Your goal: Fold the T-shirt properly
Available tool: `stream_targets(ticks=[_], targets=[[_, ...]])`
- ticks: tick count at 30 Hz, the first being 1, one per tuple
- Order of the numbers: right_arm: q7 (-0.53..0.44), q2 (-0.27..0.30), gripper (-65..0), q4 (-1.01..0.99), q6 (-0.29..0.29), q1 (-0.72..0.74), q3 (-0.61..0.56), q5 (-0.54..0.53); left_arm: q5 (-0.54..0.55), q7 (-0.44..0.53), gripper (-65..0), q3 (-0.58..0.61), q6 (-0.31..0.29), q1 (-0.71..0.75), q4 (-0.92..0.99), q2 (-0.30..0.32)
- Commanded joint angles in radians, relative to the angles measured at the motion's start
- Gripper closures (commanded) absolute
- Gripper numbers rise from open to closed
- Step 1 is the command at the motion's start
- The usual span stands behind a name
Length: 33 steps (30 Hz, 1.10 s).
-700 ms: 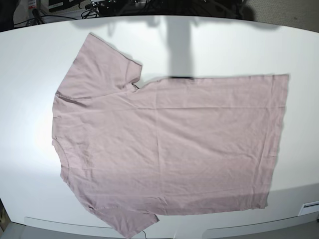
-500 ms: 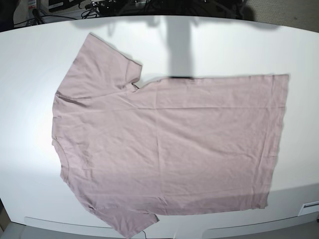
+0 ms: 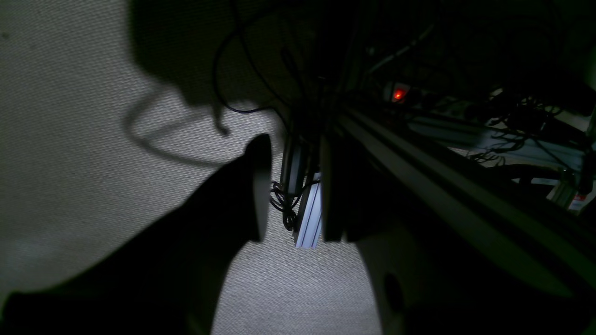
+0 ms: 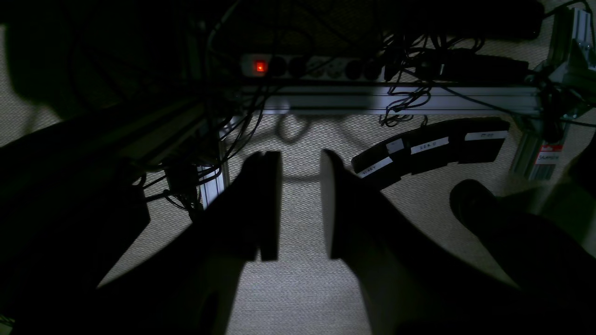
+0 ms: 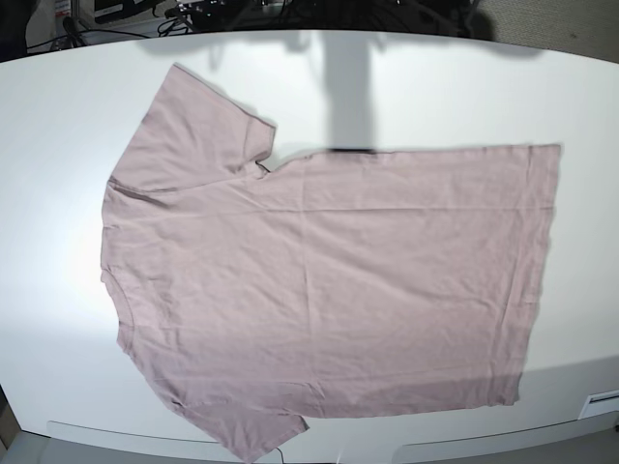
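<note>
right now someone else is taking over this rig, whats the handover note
Left claw: open, empty, pointing at the carpet and cables off the table.
Right claw: open with a narrow gap, empty, also over the floor near the power strip.
T-shirt: spread flat on the white table, neck toward the base view's left, hem toward its right, both sleeves out.
Done: nothing folded.
Left: bring both arms over the table and do every fold.
</note>
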State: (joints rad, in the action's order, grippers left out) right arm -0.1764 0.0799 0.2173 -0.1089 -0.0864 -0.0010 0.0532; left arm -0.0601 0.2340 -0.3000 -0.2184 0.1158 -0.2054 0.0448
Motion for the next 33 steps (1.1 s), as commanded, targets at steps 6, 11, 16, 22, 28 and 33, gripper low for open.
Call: stream_targets(ticks=[6,11,16,22,28,33], targets=[[-0.01,0.003,-15.7,0.005,0.002,-0.003,0.0,0.001,-0.003,0.014,-18.2,0.0,-0.005,0.003,-0.004,0.003],[-0.01,0.003,-18.1,0.005,0.002,-0.003,0.0,0.001,-0.003,0.014,-22.4,0.0,-0.005,0.003,-0.004,0.003],[-0.007,0.003,-18.0,0.005,0.002,-0.004,0.0,0.0,-0.003,0.017,-22.4,0.0,-0.005,0.009,-0.004,0.003],[-0.037,0.006,-18.0,0.005,0.002,-0.028,0.0,0.0,-0.003,0.094,-22.4,0.0,-0.005,0.053,-0.005,0.003],[-0.096,0.029,-18.0,0.005,0.001,-0.084,0.0,0.0,-0.003,0.126,-22.3,0.0,-0.005,0.096,-0.005,0.002],[-0.111,0.058,-18.0,0.032,0.0,-0.15,0.0,0.0,-0.003,0.108,-22.3,0.0,-0.006,0.119,-0.008,0.0]])
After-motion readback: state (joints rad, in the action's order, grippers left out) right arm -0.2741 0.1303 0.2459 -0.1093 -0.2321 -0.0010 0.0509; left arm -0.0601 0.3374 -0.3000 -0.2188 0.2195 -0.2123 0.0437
